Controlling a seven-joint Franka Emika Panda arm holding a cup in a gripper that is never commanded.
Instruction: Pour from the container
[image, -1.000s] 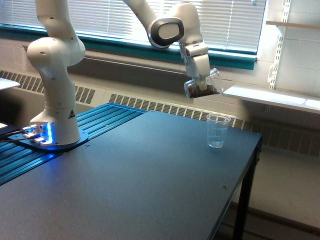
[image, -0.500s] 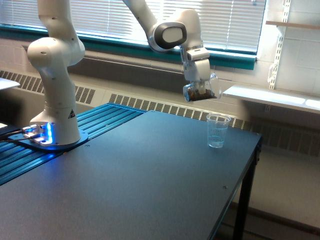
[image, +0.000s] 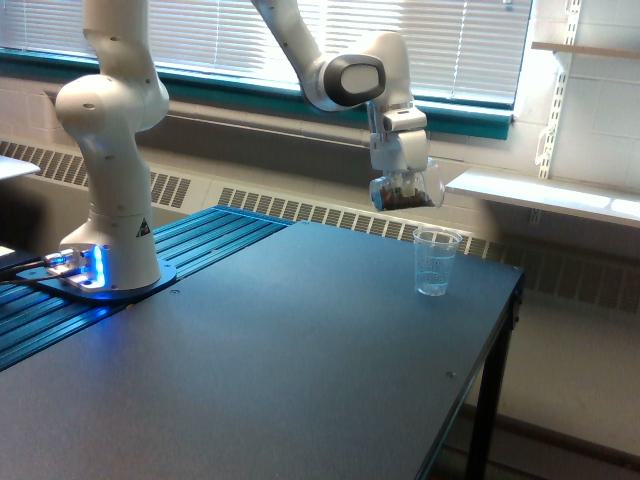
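The dark table is taking up most of the lower frame, with a blue ribbed strip running along its left edge. The white arm is standing on its base at the left, blue lights glowing down there, and it's reaching up across the top of the frame and back down toward the upper middle. Window blinds are filling the top behind it, and a white shelf is sitting at the right. The gripper is hanging in the upper middle, clamped around the container, which is holding something dark brown and tipped on its side in the air. It's hovering above and a bit to the left of the small cup, which is standing upright on the table right of centre, close to the container.
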